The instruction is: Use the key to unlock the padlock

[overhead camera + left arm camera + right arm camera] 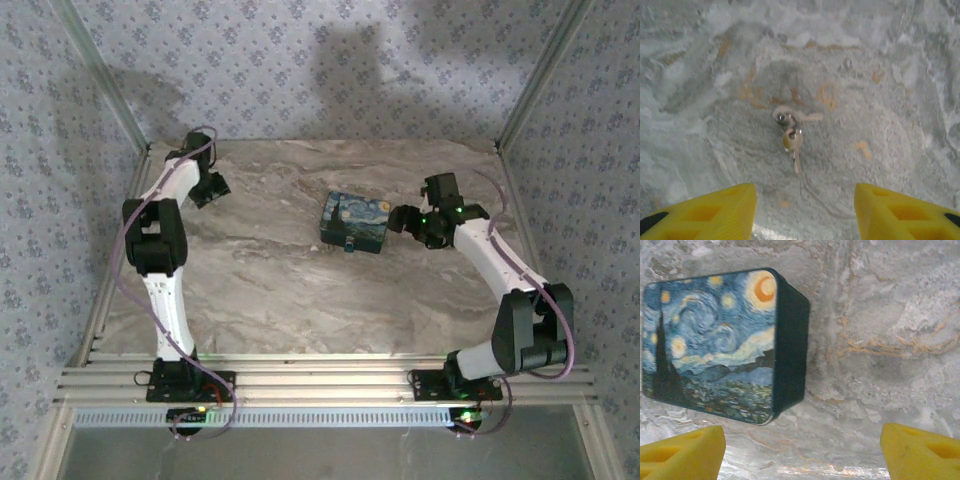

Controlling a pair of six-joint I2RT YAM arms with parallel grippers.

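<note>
Marble tabletop [260, 300] carries a printed box with the padlock on its front, just beside the right gripper [802, 450], wide and empty. Well left of the padlock, the left gripper [805, 210] hangs open over the two keys, seemingly on a ring. Key pickup looks to be in hand; next needs a low, centred pinch.

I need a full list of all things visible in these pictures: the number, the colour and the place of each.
padlock: one, small, teal-blue, on the front of the box.
box: one, dark blue with yellow-white swirl print, on the table right of centre, ahead of the right jaws.
keys: two, pale metal on a small ring, flat on the table ahead of the left jaws.
table: one, grey-beige marble pattern, under everything.
walls: three, pale blue-grey flower pattern, around the table.
left arm: one, white and black, left side; yellow jaws apart, holding nothing.
right arm: one, white and black, right side; yellow jaws apart, holding nothing.
</note>
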